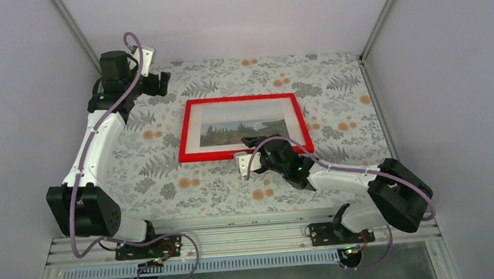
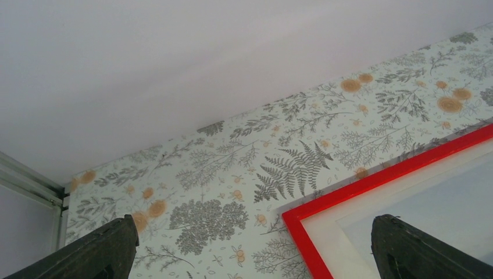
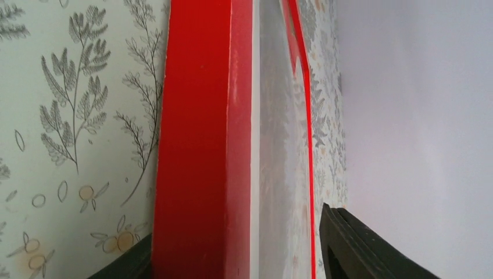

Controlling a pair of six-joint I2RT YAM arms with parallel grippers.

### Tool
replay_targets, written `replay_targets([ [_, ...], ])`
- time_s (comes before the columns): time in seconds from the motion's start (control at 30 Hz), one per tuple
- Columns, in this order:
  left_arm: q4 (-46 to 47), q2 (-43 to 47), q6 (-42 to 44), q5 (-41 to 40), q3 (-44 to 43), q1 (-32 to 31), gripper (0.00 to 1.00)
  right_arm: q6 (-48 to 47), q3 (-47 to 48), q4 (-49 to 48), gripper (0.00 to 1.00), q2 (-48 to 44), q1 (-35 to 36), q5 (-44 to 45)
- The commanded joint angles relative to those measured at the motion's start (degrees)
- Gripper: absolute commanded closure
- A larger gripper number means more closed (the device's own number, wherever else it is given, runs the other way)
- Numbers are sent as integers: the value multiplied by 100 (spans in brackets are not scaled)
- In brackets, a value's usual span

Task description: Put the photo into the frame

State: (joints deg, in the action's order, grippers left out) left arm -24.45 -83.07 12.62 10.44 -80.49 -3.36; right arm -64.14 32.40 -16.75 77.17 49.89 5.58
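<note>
Straddling frame (image 3: 197, 145) near rail, R pincer (image 3: 232, 232)

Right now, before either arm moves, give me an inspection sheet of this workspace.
Surface: floral-print cloth covers the table.
Job's things: the frame lies red side up mid-table; the photo shows inside it, with a white margin around it.
Clutter: nothing seen.
Grippers: left hand open and empty, near the frame's far-left corner; right hand straddles the frame's near rail, contact unclear.
Cables: a purple cable runs along each arm; the right one loops over its wrist.
Surroundings: pale walls on three sides; metal rail at the near edge carries the arm bases.
</note>
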Motion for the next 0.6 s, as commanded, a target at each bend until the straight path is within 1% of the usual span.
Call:
replay_targets([
  [0.0,138,113,-93,167,92,36,0,525,-7,-854,43,35,113,-539],
  [0.13,167,122,-85,170,170,37,0,848,99,-297,36,160,131,-1004],
  [0.33,158,144,-79,95,235,37,0,1118,262,397,20,185,159,-1346],
  [0.47,119,145,-103,-17,229,36,0,1327,659,1141,3,151,157,-1623],
  [0.5,116,149,-86,-28,225,37,0,1427,802,1294,0,148,152,-1687],
  [0.57,90,143,-74,-18,225,37,0,1632,1103,1649,0,180,121,-1824],
])
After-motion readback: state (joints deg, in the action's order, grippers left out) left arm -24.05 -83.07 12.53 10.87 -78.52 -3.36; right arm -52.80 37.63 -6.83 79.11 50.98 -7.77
